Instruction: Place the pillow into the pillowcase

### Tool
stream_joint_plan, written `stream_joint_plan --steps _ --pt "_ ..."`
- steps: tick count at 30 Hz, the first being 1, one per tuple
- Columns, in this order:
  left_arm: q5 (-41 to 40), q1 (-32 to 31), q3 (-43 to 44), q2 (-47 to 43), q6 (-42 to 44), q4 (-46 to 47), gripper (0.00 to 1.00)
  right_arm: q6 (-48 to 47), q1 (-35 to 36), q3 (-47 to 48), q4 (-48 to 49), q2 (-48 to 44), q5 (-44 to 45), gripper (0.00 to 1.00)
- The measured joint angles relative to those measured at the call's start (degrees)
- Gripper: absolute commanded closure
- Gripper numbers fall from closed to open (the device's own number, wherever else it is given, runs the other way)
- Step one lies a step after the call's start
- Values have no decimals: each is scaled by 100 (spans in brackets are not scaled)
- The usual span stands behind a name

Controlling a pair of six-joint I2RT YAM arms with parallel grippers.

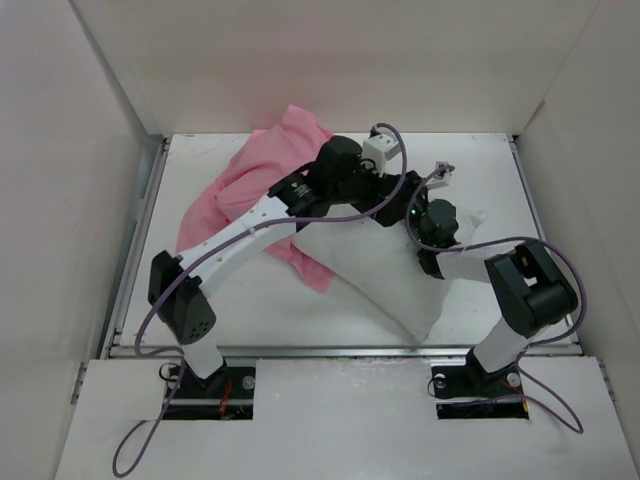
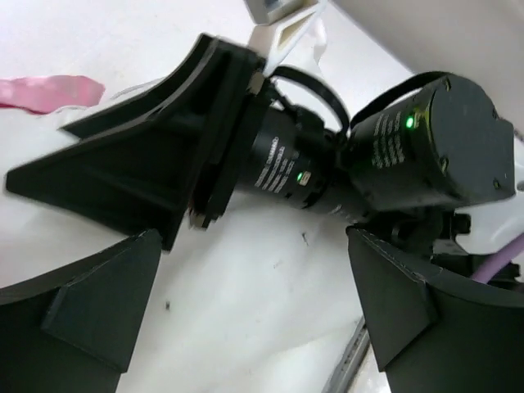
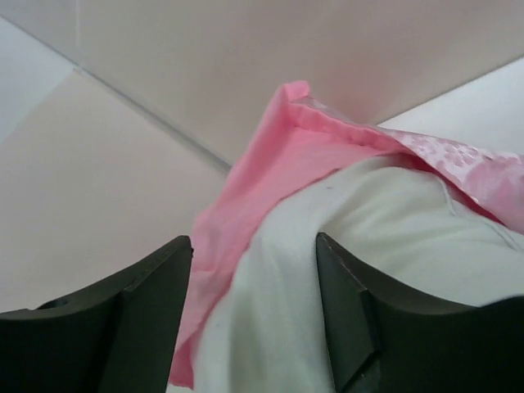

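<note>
Nearest the viewer, two arm bases [image 1: 205, 375] sit at the near edge of a white tabletop [image 1: 250, 310]. On the left, the left arm [image 1: 240, 235] reaches up and across a crumpled pink pillowcase [image 1: 240, 185]. This pillowcase lies at the far left of the tabletop and overlaps the left end of the pillow [image 1: 390, 285]. The left end effector [image 2: 254, 246] is open, its fingers spread wide with nothing between them. It is above a white surface and faces the right arm's black wrist [image 2: 409, 147]. Right of centre, the plump white pillow lies diagonally, mostly outside the pillowcase. On the right, the right arm [image 1: 525, 285] bends inward over the pillow. The right end effector [image 3: 252, 246] has its fingers apart and grips nothing. Just beyond them, pink satin drapes over the pillow's edge.
</note>
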Motion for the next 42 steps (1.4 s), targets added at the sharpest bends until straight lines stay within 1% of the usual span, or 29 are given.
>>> stream_joint_plan --steps 2,3,4,5,7,8,9,10,11,13,15,17,20,24,27,30,31,32,33,36,37,38,39,42 --pt "-26 63 -247 -424 -144 -17 0 -162 4 68 -256 -232 -66 29" --pt "-92 85 -385 -651 -208 -96 0 -267 4 157 -481 -369 -101 22" --pt "-184 103 -520 -876 -264 -138 0 -391 -2 282 -732 -514 -131 22" --pt "-313 122 -664 -1115 -317 -153 0 -573 -7 420 -1049 -662 -146 19" --pt "-654 127 -992 -1615 -472 -157 0 -964 -4 713 -1725 -962 -114 17" --pt "-820 125 -1161 -1867 -557 -162 0 -1333 -4 964 -2253 -1158 -61 6" --pt "-1023 127 -1377 -2138 -654 -175 0 -1471 -2 1058 -2433 -1233 -37 6" --pt "-1303 136 -1622 -2428 -787 -142 0 -1797 31 1255 -2914 -1368 28 6" --pt "-1552 151 -1893 -2723 -942 -142 0 -2083 59 1449 -3320 -1482 103 3" --pt "-2011 291 -2503 -3324 -1340 -160 0 -2774 227 1797 -4177 -1672 385 3" --pt "-2404 542 -3139 -3816 -1722 -155 0 -3445 614 2065 -4885 -1773 713 3" --pt "-2599 861 -3698 -4164 -2035 -216 0 -4028 1134 2264 -5530 -1770 918 3" --pt "-2708 1318 -4529 -4518 -2437 -234 0 -4688 1971 2402 -6478 -1646 1091 1" --pt "-2592 1749 -5431 -4715 -2754 -201 0 -5143 2822 2406 -7353 -1316 1360 1" --pt "-2426 1899 -5799 -4717 -2824 -144 0 -5324 3091 2433 -7639 -938 1790 1" --pt "-2229 1930 -5866 -4708 -2809 55 0 -5405 3097 2544 -7672 -404 2455 1" --pt "-2179 1930 -5869 -4690 -2791 188 0 -5436 3093 2610 -7665 -227 2769 3" --pt "-2124 1934 -5869 -4662 -2771 334 0 -5464 3091 2693 -7630 -4 2887 7" --pt "-2079 1934 -5869 -4614 -2747 522 0 -5484 3091 2745 -7554 155 3073 27" --pt "-2026 1934 -5869 -4258 -2699 804 1 -5464 3091 2789 -7353 407 3412 65" --pt "-2020 1934 -5869 -4098 -2673 879 1 -5416 3088 2793 -7316 428 3475 83" --pt "-2015 1934 -5869 -3934 -2658 953 3 -5383 3088 2800 -7285 433 3517 99" --pt "-2015 1934 -5869 -3766 -2636 1032 3 -5329 3088 2817 -7241 431 3558 100" --pt "-2035 1928 -5869 -3296 -2590 1300 4 -5202 3082 2857 -7156 428 3626 100"
